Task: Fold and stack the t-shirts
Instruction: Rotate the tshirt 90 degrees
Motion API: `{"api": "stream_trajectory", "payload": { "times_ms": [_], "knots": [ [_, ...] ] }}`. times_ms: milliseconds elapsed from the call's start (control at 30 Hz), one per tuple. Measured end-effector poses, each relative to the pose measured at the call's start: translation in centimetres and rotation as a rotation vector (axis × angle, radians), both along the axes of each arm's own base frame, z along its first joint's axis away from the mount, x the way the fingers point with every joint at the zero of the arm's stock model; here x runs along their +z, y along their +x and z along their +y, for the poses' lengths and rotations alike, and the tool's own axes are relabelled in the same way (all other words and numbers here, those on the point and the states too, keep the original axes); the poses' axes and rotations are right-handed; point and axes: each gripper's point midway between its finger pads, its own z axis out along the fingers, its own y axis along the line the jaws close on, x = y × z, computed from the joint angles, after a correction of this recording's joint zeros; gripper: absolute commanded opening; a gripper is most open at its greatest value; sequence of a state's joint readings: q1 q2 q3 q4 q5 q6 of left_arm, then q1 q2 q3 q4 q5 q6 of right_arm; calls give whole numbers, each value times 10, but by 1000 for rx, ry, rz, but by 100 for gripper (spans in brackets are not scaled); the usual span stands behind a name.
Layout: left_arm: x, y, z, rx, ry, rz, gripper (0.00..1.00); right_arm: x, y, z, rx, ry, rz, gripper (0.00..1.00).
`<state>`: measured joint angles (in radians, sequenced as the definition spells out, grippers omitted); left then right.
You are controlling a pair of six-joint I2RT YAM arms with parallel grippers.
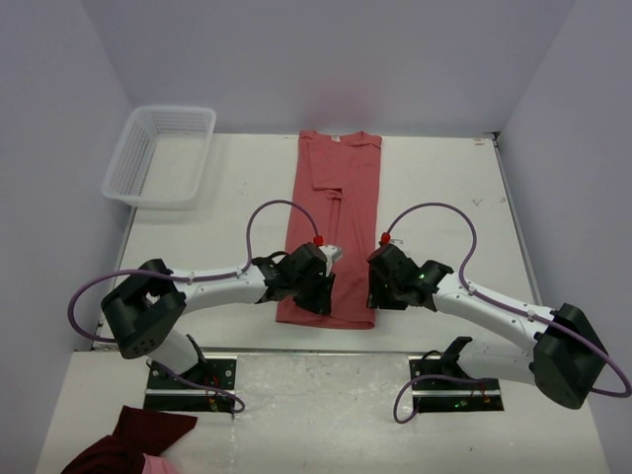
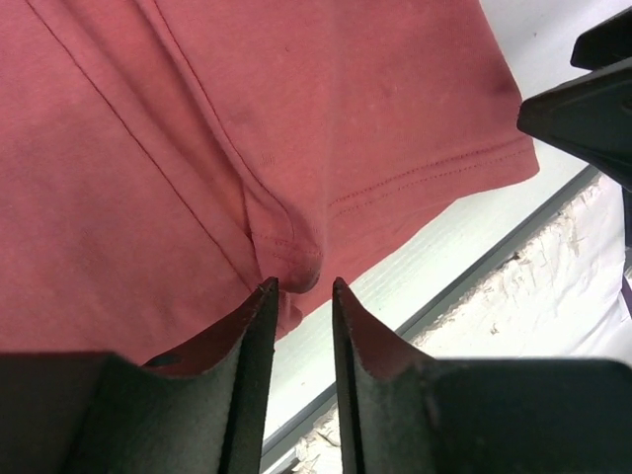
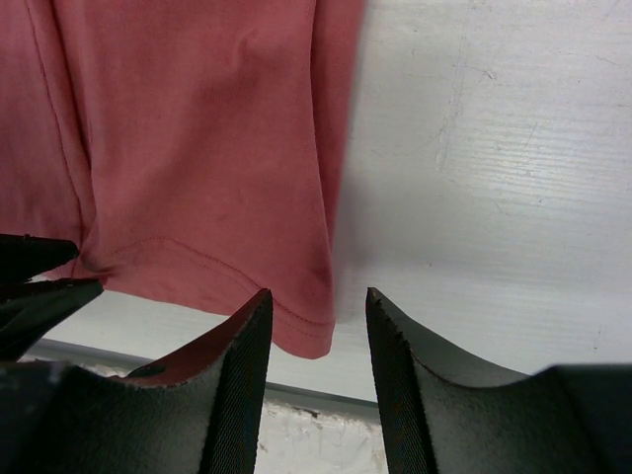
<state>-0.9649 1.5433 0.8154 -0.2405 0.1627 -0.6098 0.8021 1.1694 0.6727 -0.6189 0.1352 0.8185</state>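
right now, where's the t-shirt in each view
top external: t-shirt lies mid-table as a long strip.
left wrist: fills the upper left, hem just above the left claw.
right wrist: upper left, hem corner at the right claw.
shared landmark: the table's near edge, just below the hem.

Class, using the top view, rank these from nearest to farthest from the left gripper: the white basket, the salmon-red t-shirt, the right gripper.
1. the t-shirt, directly under the left gripper.
2. the right gripper, beside it at the shirt's other near corner.
3. the white basket, far-left corner.
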Motion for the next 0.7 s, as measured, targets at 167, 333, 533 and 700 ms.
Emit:
{"api": "stream_trajectory", "payload": {
  "times_ms": [167,333,533,700],
  "knots": [
    [-1,-1,-2,-5,-2,6,33,0,0,0,0,0,0,44],
    [-11,2,-6,-8,10,18,33,3,0,0,1,8,-8,44],
    [-19,4,-12,-14,15,31,14,6,1,1,4,17,-20,43],
    [-19,3,-13,-17,15,28,0,6,1,1,5,17,-20,42]
  ]
}}
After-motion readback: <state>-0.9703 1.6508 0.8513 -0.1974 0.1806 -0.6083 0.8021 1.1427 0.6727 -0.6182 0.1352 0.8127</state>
